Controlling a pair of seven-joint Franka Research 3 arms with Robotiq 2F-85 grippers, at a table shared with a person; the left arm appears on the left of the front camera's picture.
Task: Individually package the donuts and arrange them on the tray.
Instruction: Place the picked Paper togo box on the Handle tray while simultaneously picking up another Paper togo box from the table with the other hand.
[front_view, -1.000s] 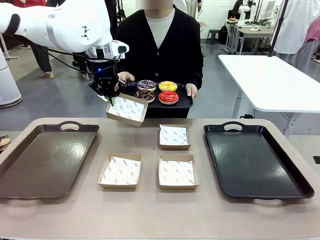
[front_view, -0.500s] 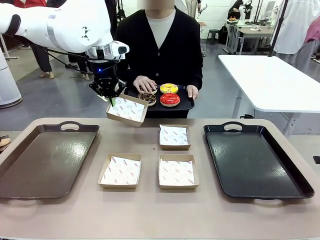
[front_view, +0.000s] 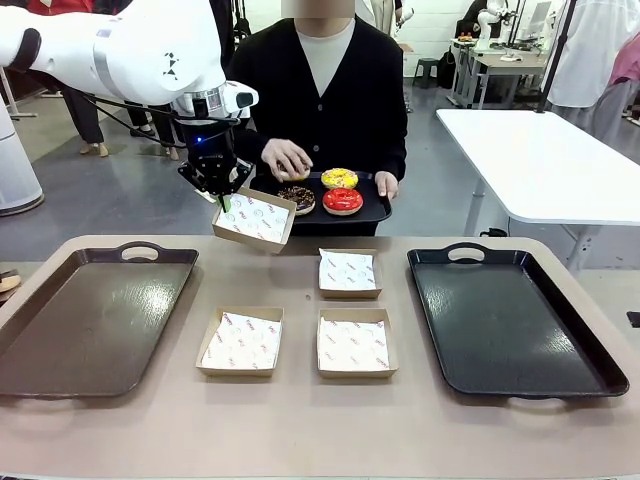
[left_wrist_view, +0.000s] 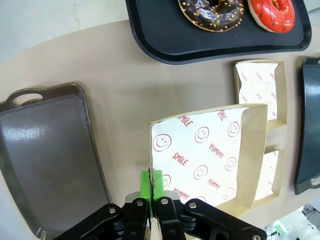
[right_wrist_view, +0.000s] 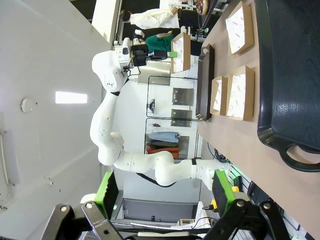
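While the right pincer (right_wrist_view: 162, 187) gapes empty and three lined boxes (front_view: 347, 345) lie between two trays (front_view: 510, 320) on the desk (front_view: 300, 430), the left pincer (front_view: 222, 196), clamped on the rim of a fourth box (front_view: 254, 218), holds it up toward a person's tray (front_view: 371, 207) of chocolate, yellow and red donuts (front_view: 343, 199). The person's hand (front_view: 287, 158) hovers there; loading next likely needs the box kept level, with nothing between.

Bottom centre, the rim of a paper-lined box (left_wrist_view: 215, 150) is clamped by the left gripper (left_wrist_view: 151, 186). Up top, a sprinkled chocolate donut (left_wrist_view: 199, 15) and a red donut (left_wrist_view: 264, 16) are seen on a black tray (left_wrist_view: 165, 32).
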